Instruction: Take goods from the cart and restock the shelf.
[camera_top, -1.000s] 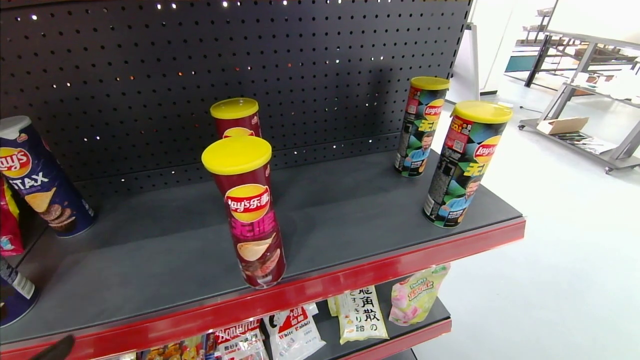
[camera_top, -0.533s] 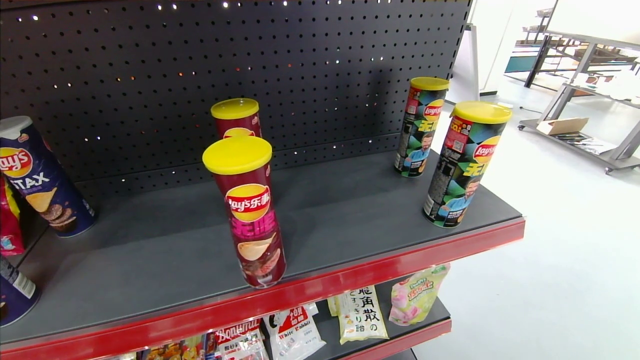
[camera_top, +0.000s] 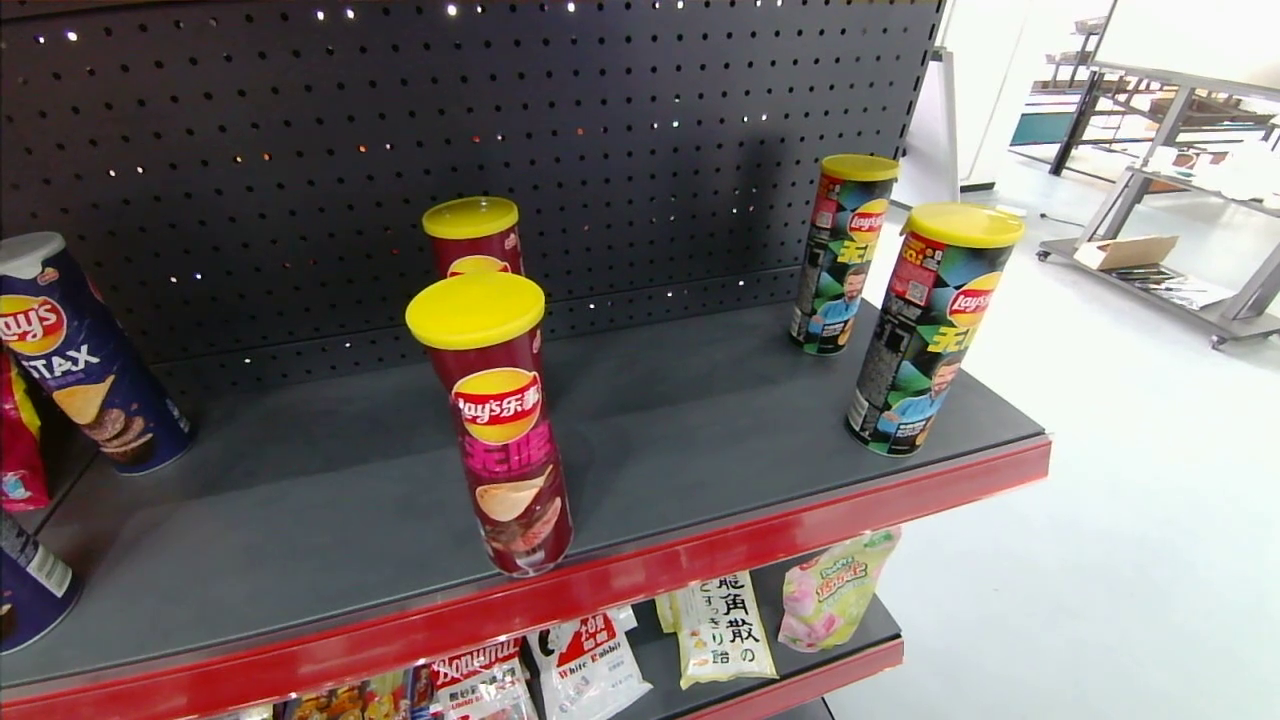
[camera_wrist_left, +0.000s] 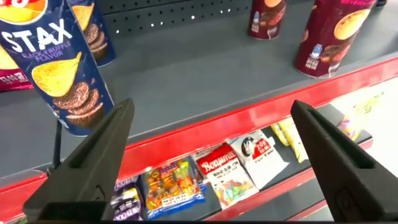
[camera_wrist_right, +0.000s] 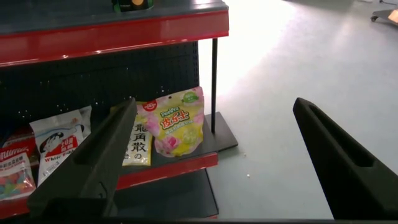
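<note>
On the shelf, a maroon can with a yellow lid and a crisp picture stands at the red front edge, with a second maroon can behind it at the back panel. Two black-and-green cans stand at the right end, and dark blue cans picturing dark crisps at the left end. The left gripper hangs before the front edge's left end and the right gripper faces the snack bags on the lower shelf, both with fingers spread wide, holding nothing.

Left gripper and right gripper both gape wide.
</note>
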